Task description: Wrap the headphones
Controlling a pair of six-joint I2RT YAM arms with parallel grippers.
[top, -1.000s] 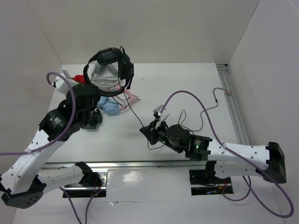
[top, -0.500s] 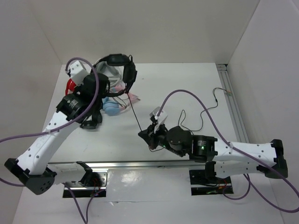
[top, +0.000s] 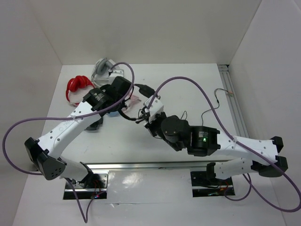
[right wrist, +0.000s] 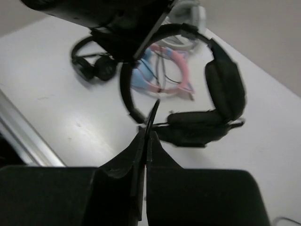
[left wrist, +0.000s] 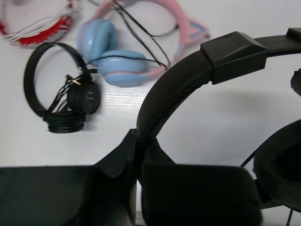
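Observation:
The large black headphones are held up off the table by their wide band [left wrist: 174, 87]. My left gripper [left wrist: 138, 139] is shut on that band. One padded ear cup [left wrist: 282, 160] hangs at the right. In the top view only part of them [top: 143, 88] shows between the two arms, by my left gripper [top: 131, 93]. My right gripper [right wrist: 146, 134] is shut on the thin black cable [right wrist: 151, 115], just in front of the two ear cups [right wrist: 223, 84]. In the top view my right gripper [top: 143, 117] is close to the right of the left one.
Lying at the back left are a red pair [top: 77, 84], a grey pair [top: 103, 66], a pink-and-blue pair [left wrist: 117, 66] and a smaller black pair [left wrist: 61, 94]. The slack cable [top: 207, 108] lies at the right, near a metal rail [top: 235, 108].
My left arm has swung the headphones from the back left toward the table's middle. My right gripper has risen with the cable, up close to the headphones.

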